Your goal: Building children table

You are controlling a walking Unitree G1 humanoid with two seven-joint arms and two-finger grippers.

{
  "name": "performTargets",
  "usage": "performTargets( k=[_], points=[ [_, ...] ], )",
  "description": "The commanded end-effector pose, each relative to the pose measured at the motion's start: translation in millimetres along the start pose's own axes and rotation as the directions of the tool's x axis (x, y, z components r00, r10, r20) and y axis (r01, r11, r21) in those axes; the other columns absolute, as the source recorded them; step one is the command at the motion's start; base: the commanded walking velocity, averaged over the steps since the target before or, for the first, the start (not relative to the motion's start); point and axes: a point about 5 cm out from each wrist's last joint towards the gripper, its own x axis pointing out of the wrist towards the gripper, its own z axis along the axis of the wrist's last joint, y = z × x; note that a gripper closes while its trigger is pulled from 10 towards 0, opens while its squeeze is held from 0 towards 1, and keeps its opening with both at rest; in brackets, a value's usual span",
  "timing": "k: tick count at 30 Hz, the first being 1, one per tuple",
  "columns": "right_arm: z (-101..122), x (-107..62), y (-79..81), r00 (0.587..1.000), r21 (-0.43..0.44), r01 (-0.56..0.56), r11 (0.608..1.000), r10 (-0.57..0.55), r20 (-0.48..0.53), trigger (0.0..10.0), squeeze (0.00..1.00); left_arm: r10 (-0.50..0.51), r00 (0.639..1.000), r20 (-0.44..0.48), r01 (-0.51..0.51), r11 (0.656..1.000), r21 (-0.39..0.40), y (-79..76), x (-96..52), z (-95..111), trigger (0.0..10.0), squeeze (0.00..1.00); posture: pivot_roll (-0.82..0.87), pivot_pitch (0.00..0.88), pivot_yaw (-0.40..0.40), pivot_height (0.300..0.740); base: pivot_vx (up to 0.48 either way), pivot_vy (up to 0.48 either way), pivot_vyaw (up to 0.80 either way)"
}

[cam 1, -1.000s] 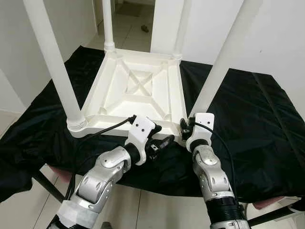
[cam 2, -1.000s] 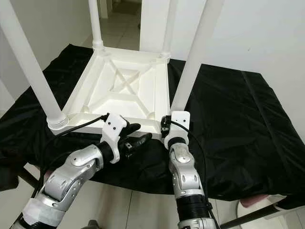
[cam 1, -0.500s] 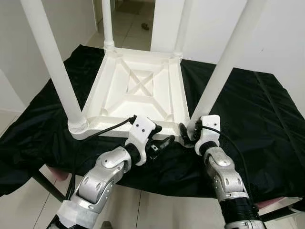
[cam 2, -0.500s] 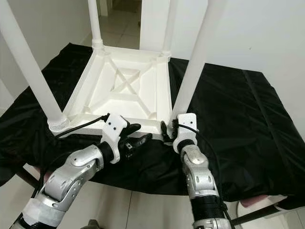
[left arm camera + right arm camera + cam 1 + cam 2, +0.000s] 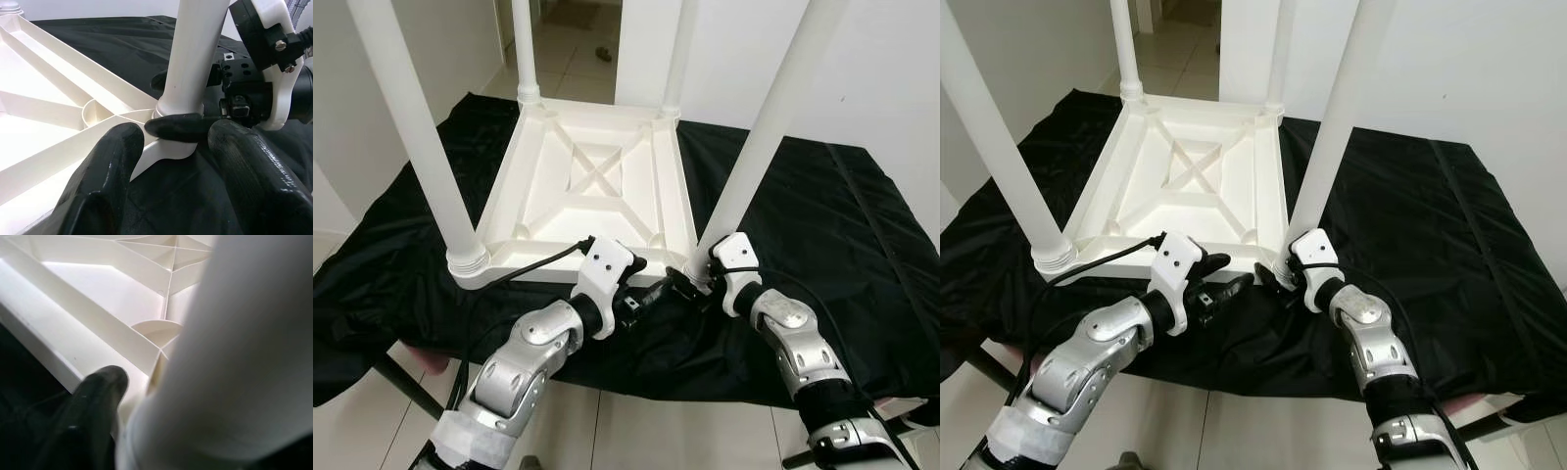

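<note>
A black cloth (image 5: 822,225) covers a low stand, draping over its edges. Around it are pale floor tiles (image 5: 352,421), white walls, and an open doorway at 12 o'clock giving onto more tiled floor.

On the cloth lies one white plastic table (image 5: 597,186), upside down, its ribbed underside facing up with an X brace in the middle. Four white legs stand up from its corners: one at 9 o'clock (image 5: 416,132), two at 12 o'clock (image 5: 522,49), and one at 3 o'clock (image 5: 773,117), the near right corner.

There are two grippers, both at the table's near edge, around 6 o'clock. The left gripper (image 5: 641,302) hovers just off the rim, its two fingers (image 5: 110,171) spread apart with nothing between them; in its wrist view they frame the foot of the near right leg (image 5: 193,73) without touching it. A black cable (image 5: 524,264) runs from this wrist across the table's near rim.

The right gripper (image 5: 686,286) is at the base of that same leg, where it meets the corner socket. One black finger (image 5: 176,126) lies across the front of the leg's collar and another shows behind it, so the fingers are closed around the leg. In its own wrist view the leg (image 5: 234,362) looms pale and blurred beside a fingertip (image 5: 98,396).
</note>
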Motion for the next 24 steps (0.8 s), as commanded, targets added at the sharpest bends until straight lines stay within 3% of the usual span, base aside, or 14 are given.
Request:
performTargets(
  k=[1, 8, 19, 22, 24],
  points=[
    [-3, 0.7, 3.0, 0.999, 0.004, -0.048, 0.999, 0.048, -0.006, 0.0, 0.0, -0.03, 1.0, 0.005, 0.03, 1.0, 0.007, -1.7, -0.3, 4, 10.0, 0.0, 0.05, 0.0, -0.04, 0.74, 0.0, 0.0, 0.0],
    [-11, -0.8, 1.7, 0.998, 0.042, -0.062, 0.997, 0.063, -0.013, 0.0, 0.0, -0.025, 1.0, 0.003, 0.025, 1.0, 0.009, 0.1, -0.9, 4, 10.0, 0.0, 0.05, 0.0, -0.038, 0.74, 0.0, 0.0, 0.0],
    [-13, 0.8, 9.1, 0.999, 0.12, 0.043, 0.992, -0.046, 0.025, 0.0, 0.0, -0.036, 0.999, -0.004, 0.037, 0.999, 0.016, 0.2, -0.5, 5, 10.0, 0.0, 0.05, 0.0, -0.028, 0.74, 0.0, 0.0, 0.0],
    [-8, 4.7, 13.8, 0.955, 0.203, 0.291, 0.935, -0.296, -0.006, 0.0, 0.0, -0.042, 0.999, -0.002, 0.042, 0.999, 0.018, 0.2, 1.3, 6, 10.0, 0.0, 0.05, 0.0, -0.028, 0.74, 0.0, 0.0, 0.0],
    [-6, 4.9, 14.9, 0.936, 0.204, 0.349, 0.915, -0.352, -0.02, 0.0, 0.0, -0.042, 0.999, -0.002, 0.042, 0.999, 0.017, 0.3, 1.6, 6, 10.0, 0.0, 0.05, 0.0, -0.028, 0.74, 0.0, 0.0, 0.0]
  ],
)
